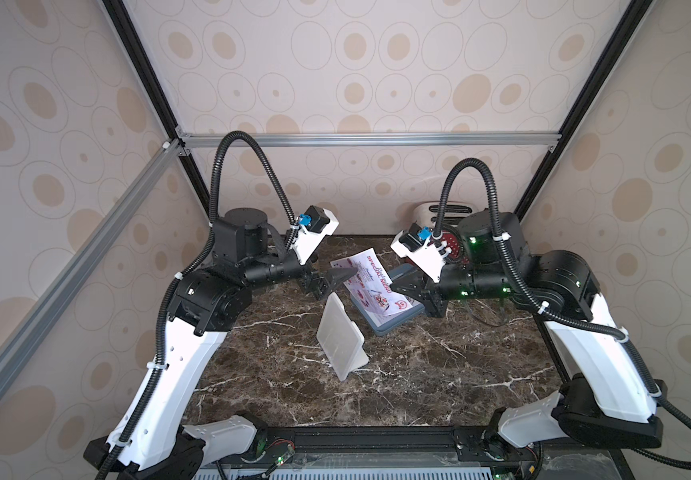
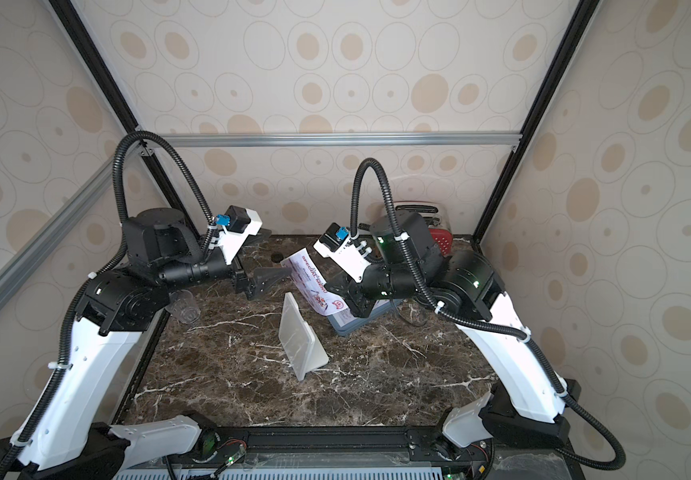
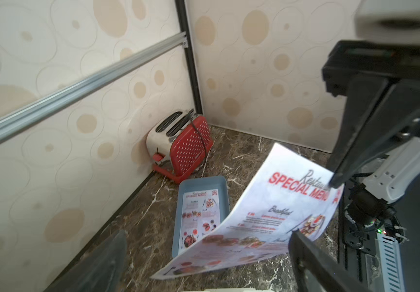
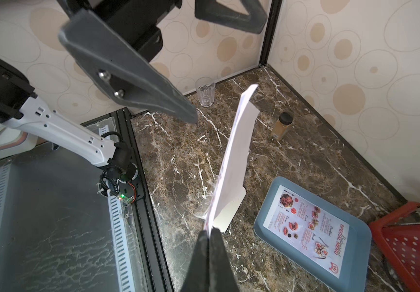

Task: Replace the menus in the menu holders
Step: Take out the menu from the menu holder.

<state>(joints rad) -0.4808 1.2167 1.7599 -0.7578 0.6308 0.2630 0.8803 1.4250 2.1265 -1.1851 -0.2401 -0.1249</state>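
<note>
Here, from left to right: the left gripper, its dark jaws spread wide and holding nothing, hovers near the free end of the raised sheet. Just beside it, on the brown marble tabletop, stands the clear-whitish acrylic menu holder. Its slanted face is upright on its foot, with no sheet visible in it. Beyond the holder hangs a white paper menu with a red "SPECIAL MENU" heading, limp and sagging, held aloft by one edge only. That edge is pinched between the pressed-together jaws of the right gripper. Farthest right lies the grey-blue rectangular tray, with a second, like menu flat inside it, print upward. Whether the raised sheet is outgoing or incoming cannot be told. With the holder empty, insertion appears to be the step remaining. That move calls for squaring a sheet's edge to the holder's slot, probably with the left gripper steadying the limp end, then sliding it in without tipping the stand.
</note>
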